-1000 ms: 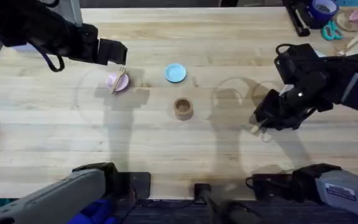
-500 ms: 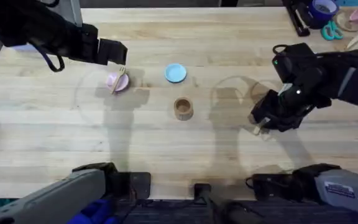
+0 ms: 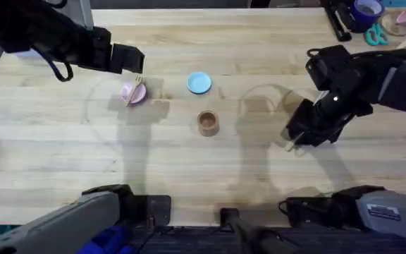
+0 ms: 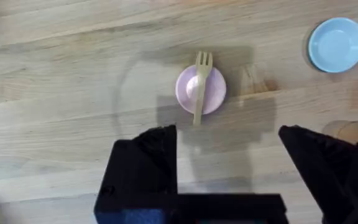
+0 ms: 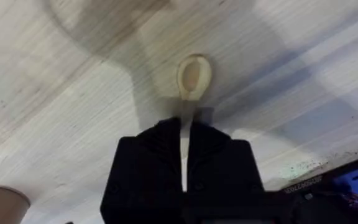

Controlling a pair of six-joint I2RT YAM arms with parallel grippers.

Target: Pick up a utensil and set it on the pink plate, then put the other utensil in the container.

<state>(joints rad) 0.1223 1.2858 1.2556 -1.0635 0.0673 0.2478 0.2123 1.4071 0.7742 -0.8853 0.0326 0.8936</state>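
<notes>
**Layout on the table**

The fork (image 3: 134, 90) lay across the plate (image 3: 130, 94) at the far left of the table (image 3: 189, 155), just beside the left gripper (image 3: 136, 59), which hung on its far side. The dish (image 3: 199, 82) sat to the right of the plate, and the cup (image 3: 208, 123) stood nearer, just right of centre below the dish. Well to the right of the cup, the spoon (image 5: 193, 78) was in the right gripper (image 3: 292, 141), its bowl sticking out past the fingertips over the table.
</notes>
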